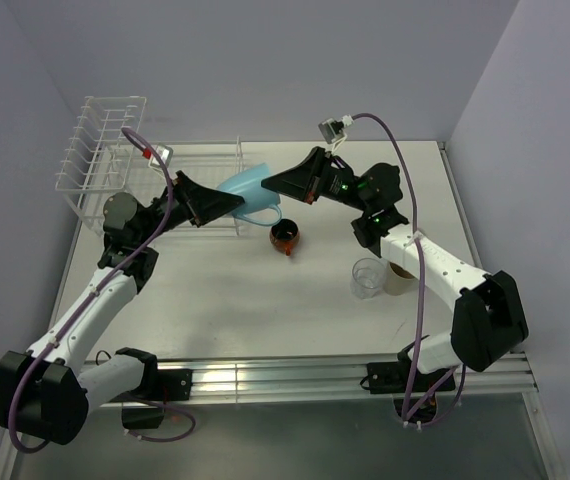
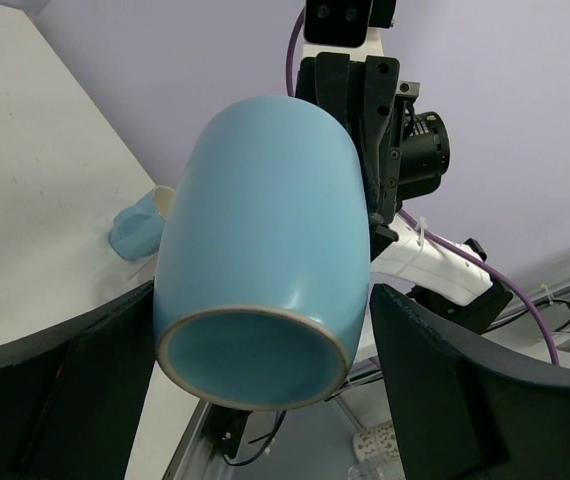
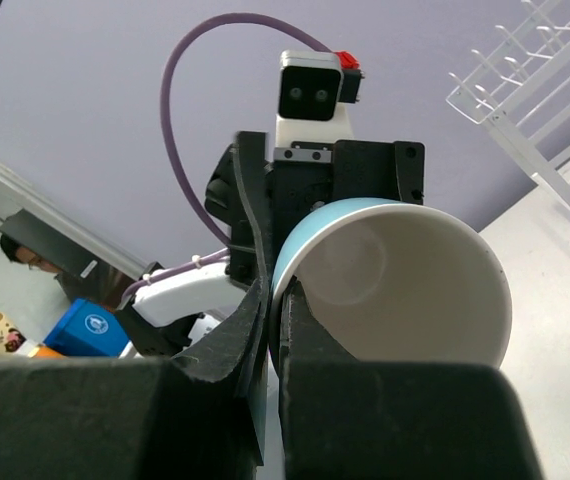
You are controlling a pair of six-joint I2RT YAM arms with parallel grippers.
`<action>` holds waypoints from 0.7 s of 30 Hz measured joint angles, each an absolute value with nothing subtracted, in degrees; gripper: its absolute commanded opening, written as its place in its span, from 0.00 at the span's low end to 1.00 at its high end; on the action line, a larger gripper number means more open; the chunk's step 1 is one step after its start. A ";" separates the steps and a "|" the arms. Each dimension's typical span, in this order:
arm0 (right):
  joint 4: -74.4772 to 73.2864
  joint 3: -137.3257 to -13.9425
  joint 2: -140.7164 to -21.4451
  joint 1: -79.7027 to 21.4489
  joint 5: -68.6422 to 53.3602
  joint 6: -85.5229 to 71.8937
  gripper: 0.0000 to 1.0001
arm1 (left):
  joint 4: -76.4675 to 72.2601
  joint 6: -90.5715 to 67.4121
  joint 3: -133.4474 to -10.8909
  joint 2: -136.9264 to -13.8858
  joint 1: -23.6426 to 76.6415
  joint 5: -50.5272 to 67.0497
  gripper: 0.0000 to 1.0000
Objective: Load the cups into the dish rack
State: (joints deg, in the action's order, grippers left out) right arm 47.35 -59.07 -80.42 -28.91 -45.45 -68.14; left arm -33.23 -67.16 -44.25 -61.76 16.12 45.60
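A light blue mug (image 1: 248, 191) hangs in the air on its side between my two grippers, near the right end of the white wire dish rack (image 1: 105, 150). My left gripper (image 1: 215, 204) is closing on its body near the base; in the left wrist view the mug (image 2: 265, 230) fills the space between both fingers (image 2: 435, 380). My right gripper (image 1: 277, 184) is shut on its rim, one finger inside and one outside (image 3: 250, 330). A second light blue mug (image 2: 137, 225) lies on the table. The dark red-orange cup (image 1: 286, 238), clear tumbler (image 1: 368, 278) and beige cup (image 1: 401, 281) stand on the table.
The rack's tall plate slots are at the back left and its low basket section (image 1: 210, 160) runs to the right, behind the held mug. The rack also shows in the right wrist view (image 3: 535, 70). Walls close the table at the back and both sides.
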 measured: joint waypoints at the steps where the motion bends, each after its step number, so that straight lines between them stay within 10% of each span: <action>1: 47.66 -59.07 -80.47 -28.91 -45.52 -68.18 0.00 | -33.23 -67.33 -44.23 -61.76 16.14 45.47 0.77; 7: 49.17 -58.89 -80.47 -28.82 -45.01 -68.31 0.00 | -34.52 -68.45 -44.21 -61.76 16.25 45.15 0.00; 16: 46.81 -58.70 -79.83 -29.26 -41.54 -64.20 0.48 | -25.10 -64.97 -48.45 -61.34 17.08 44.71 0.00; 21: 44.80 -58.48 -78.32 -29.43 -39.35 -61.91 0.58 | -17.34 -60.99 -52.77 -59.90 17.52 44.07 0.00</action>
State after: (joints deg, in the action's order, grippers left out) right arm 44.80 -58.48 -78.32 -29.43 -39.35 -61.91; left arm -17.34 -60.99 -52.77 -59.90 17.52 44.07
